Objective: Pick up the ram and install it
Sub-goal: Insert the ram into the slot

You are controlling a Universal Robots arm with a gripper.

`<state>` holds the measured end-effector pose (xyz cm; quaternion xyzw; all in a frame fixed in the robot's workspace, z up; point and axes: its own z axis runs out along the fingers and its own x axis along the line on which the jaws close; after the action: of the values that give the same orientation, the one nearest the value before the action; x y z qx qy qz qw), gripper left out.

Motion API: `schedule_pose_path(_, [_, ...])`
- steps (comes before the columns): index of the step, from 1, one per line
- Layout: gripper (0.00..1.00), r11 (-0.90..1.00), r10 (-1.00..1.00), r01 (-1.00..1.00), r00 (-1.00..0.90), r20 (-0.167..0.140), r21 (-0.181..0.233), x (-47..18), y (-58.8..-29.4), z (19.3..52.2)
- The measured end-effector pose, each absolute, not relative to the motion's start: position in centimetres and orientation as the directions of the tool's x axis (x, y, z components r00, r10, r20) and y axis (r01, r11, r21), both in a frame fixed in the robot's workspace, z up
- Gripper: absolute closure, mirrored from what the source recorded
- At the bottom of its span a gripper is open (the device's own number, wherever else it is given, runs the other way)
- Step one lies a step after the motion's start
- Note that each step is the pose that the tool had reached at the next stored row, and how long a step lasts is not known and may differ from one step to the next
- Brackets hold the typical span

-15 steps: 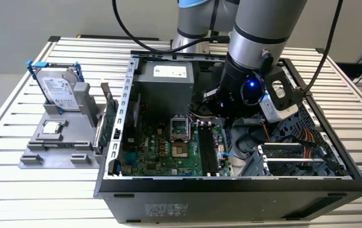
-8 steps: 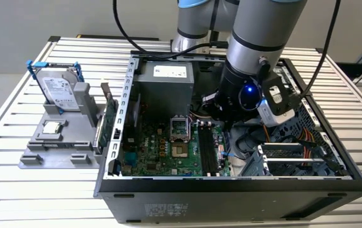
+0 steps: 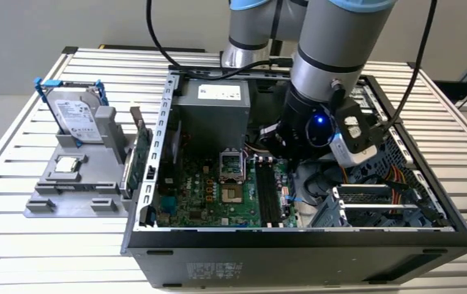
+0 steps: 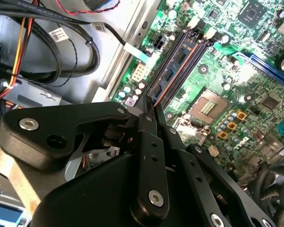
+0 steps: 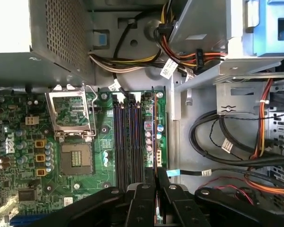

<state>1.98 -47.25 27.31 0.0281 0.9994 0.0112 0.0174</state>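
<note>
Here, starting at the exterior view's left:
Drive [image 3: 78,119]: upright in the tray [image 3: 70,202], outside the case [image 3: 298,236].
Card [image 3: 141,160]: on edge, just beside the case wall.
Slots [image 5: 128,137]: on the board, near the socket [image 5: 75,158].
Ram [image 5: 155,137]: edge-on, over the board's edge, beside the slots.
Gripper [image 5: 156,182]: clenched on the ram's upper edge.
Handling: probably light, stiff and fragile; grip the flat faces, clear of the gold contacts.
</note>
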Motion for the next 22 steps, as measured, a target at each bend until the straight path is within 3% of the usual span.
schedule_pose_path(22, [1.00,0.998,0.056,0.055,-0.998,-0.034,0.023,1.9,-47.3,26.1])
